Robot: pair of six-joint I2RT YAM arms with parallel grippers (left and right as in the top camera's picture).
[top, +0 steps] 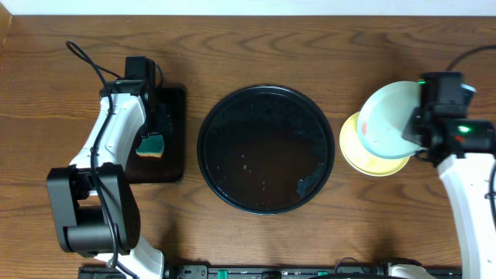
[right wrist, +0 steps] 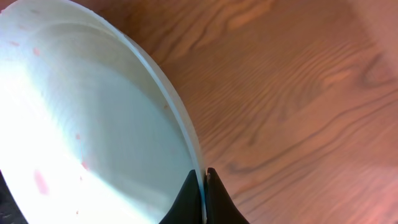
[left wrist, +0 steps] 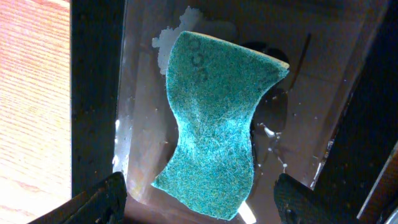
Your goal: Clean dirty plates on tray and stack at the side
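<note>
The right claw (right wrist: 202,182) is shut tight on the rim of a mint-green plate (top: 387,116), one finger on each face of the edge, as the right wrist view shows plainly. We find the plate held tilted, and its inner face carries a few faint pink-red specks (right wrist: 41,181). In the overhead view it overlaps a yellow plate (top: 358,152), which lies flat on the wooden tabletop (top: 256,46) just to the right of the round black tray (top: 263,108). We cannot tell whether the two plates touch. The left claw (left wrist: 202,200) stands wide apart and grips nothing. Its two dark fingertips (left wrist: 102,200) show at the lower corners of the left wrist view, with a teal sponge (left wrist: 214,124) lying between and below them. The sponge rests in the rectangular black tray (top: 174,139), whose floor is wet, with a small patch of white foam (left wrist: 171,37) at the sponge's upper edge. The round tray shows scattered wet specks. Our count: two claws, two plates in sight (one mint-green, one yellow), one round tray, one rectangular tray, one sponge.
</note>
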